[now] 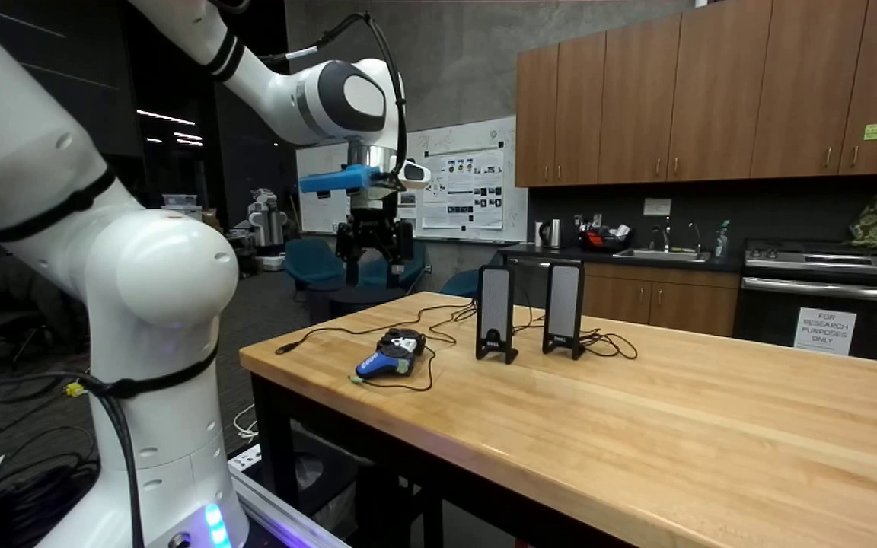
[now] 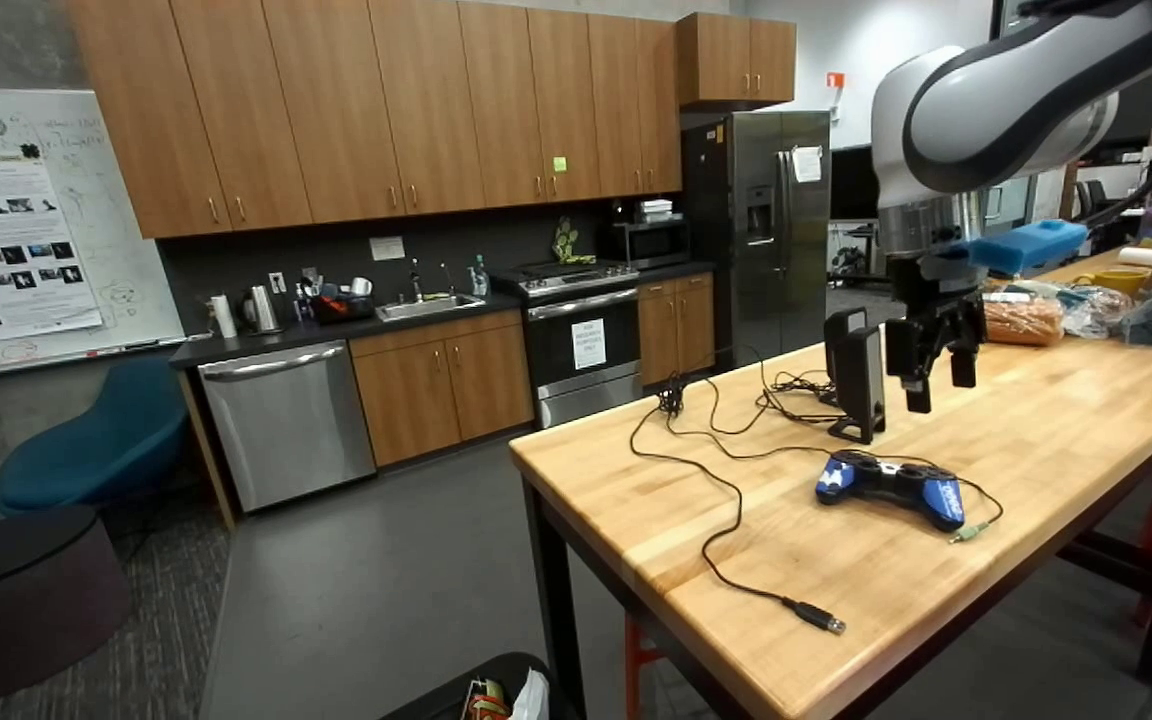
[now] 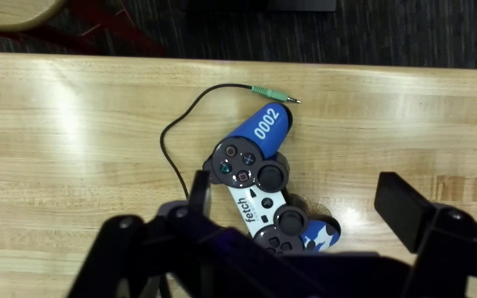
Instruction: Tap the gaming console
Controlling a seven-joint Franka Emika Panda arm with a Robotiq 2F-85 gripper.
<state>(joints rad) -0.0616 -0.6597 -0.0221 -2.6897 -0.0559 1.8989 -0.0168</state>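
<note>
The gaming console is a blue, white and dark grey game controller that lies flat on the wooden table. It shows in both exterior views [image 1: 391, 353] [image 2: 886, 483] and in the wrist view [image 3: 259, 203], where one end is partly hidden by the gripper. My gripper [image 1: 374, 272] is open with nothing between its fingers. It hangs pointing down, well above the table and apart from the controller, as an exterior view [image 2: 941, 388] also shows. In the wrist view the gripper [image 3: 298, 194] has its fingers wide apart, with the controller below between them, nearer the left finger.
Two upright black speakers [image 1: 495, 312] [image 1: 563, 308] stand near the controller. Black cables [image 2: 711, 470] run over the wooden table [image 1: 674, 411]. A cable with a green plug [image 3: 275, 94] curves round the controller. Bagged items [image 2: 1021, 320] and a yellow mug [image 2: 1118, 279] are farther along the table.
</note>
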